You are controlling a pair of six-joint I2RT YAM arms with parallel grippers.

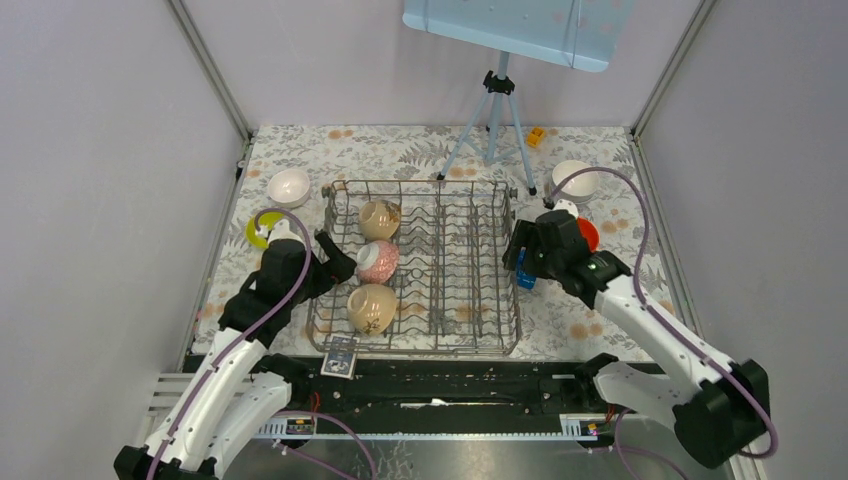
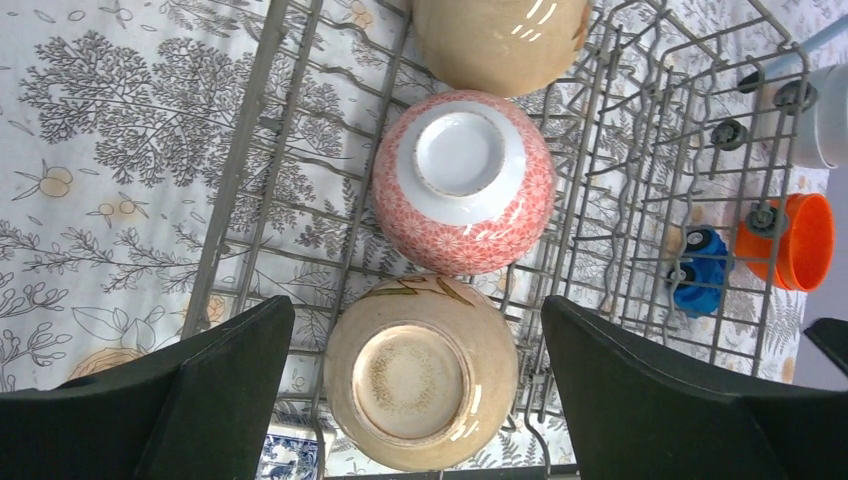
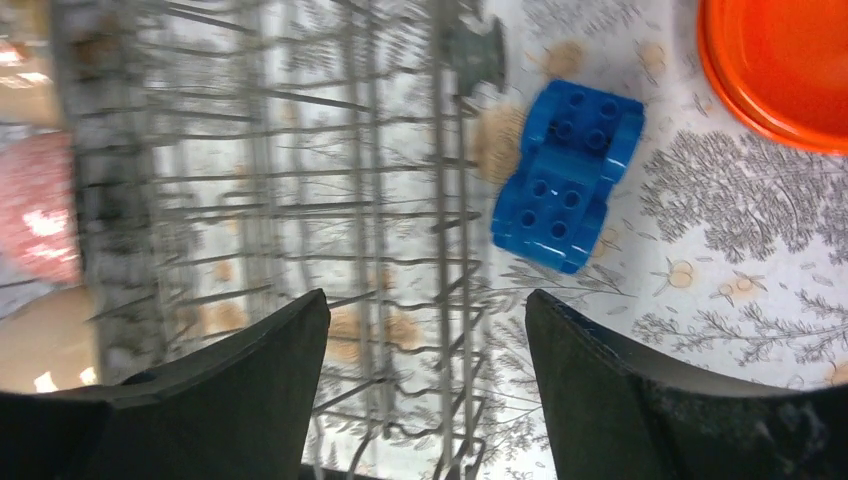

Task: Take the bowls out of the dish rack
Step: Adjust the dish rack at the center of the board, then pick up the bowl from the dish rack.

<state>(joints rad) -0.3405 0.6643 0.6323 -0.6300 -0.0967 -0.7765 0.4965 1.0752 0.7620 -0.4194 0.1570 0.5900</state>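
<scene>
The grey wire dish rack [image 1: 450, 262] holds three upturned bowls in its left column: a beige bowl [image 1: 380, 218] at the back, a pink patterned bowl [image 1: 378, 260] in the middle and a beige bowl [image 1: 371, 308] at the front. My left gripper [image 1: 340, 262] is open at the rack's left side. In the left wrist view it [image 2: 415, 400] straddles the front beige bowl [image 2: 420, 370] without touching it, with the pink bowl [image 2: 463, 180] beyond. My right gripper [image 1: 520, 262] is open and empty over the rack's right edge [image 3: 440, 250].
On the table stand a white bowl [image 1: 290, 186], a lime-yellow bowl [image 1: 256, 231], another white bowl [image 1: 575, 180] and an orange-red bowl [image 1: 589, 233]. A blue block [image 1: 526, 279] lies by the rack's right side. A tripod [image 1: 495, 120] stands behind. A blue-white tile [image 1: 340, 355] lies in front.
</scene>
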